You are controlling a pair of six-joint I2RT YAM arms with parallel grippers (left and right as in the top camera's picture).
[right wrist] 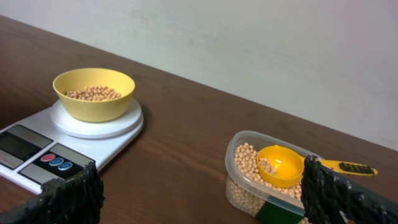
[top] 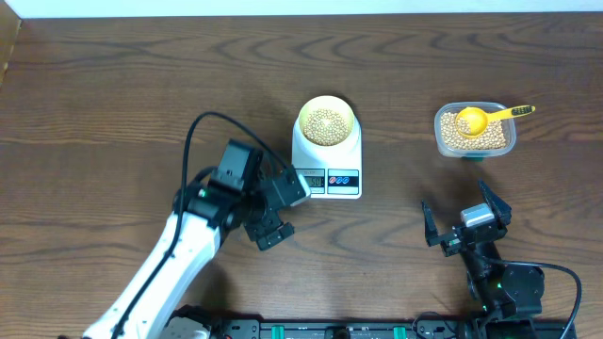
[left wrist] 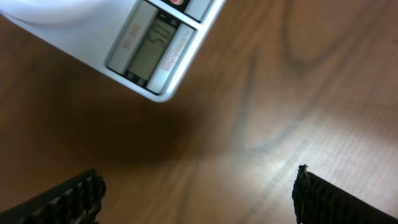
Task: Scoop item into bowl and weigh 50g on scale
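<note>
The pale-yellow bowl (top: 327, 122) stands on the white scale (top: 330, 179) and holds tan beans (top: 327, 121). My left gripper (top: 291, 213) hangs open just left of the scale's front corner, nothing between its fingers. In the left wrist view the scale's display (left wrist: 149, 51) sits above the open left gripper (left wrist: 199, 190). My right gripper (top: 456, 198) is open near the front edge, below the clear tub. From the right wrist, the bowl (right wrist: 93, 99) on the scale (right wrist: 37, 155) is at left, and the right gripper (right wrist: 202, 186) is empty.
A clear plastic tub (top: 443, 132) of beans stands at the right, with a yellow long-handled scoop (top: 474, 121) lying in it, handle pointing right. The right wrist view shows the tub (right wrist: 239, 186) and scoop (right wrist: 280, 165) close ahead. A black cable loops behind the left arm.
</note>
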